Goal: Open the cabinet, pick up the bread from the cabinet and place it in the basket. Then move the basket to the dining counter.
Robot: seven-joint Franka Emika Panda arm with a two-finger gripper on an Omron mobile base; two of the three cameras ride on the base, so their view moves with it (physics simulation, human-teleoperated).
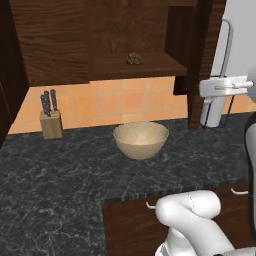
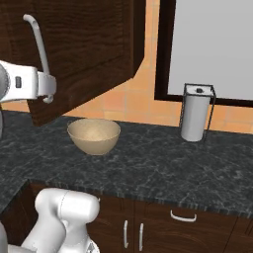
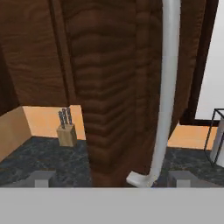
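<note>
Black marbled bench [image 1: 60,175] carries one basket [image 1: 141,139], nothing visible inside. Left of basket, one knife block [image 1: 51,123] with three dark handles. Right of basket, one paper towel roll [image 2: 193,118] in wire holder. Above basket, cabinet [image 1: 55,40] door [image 2: 89,49] swung open, one bread [image 1: 134,59] on shelf. Hand [image 3: 111,178] open, fingers either side of silver bar handle [image 3: 166,92]. No readable writing.

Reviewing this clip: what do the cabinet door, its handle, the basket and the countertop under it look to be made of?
The cabinet door looks like dark brown wood or veneer, with visible grain. Its handle seems to be pale silver metal, a smooth satin bar. The basket reads as a light-tan, matte, faintly speckled bowl, perhaps ceramic or wood; no weave shows. The countertop looks like polished black marble with grey veining.
</note>
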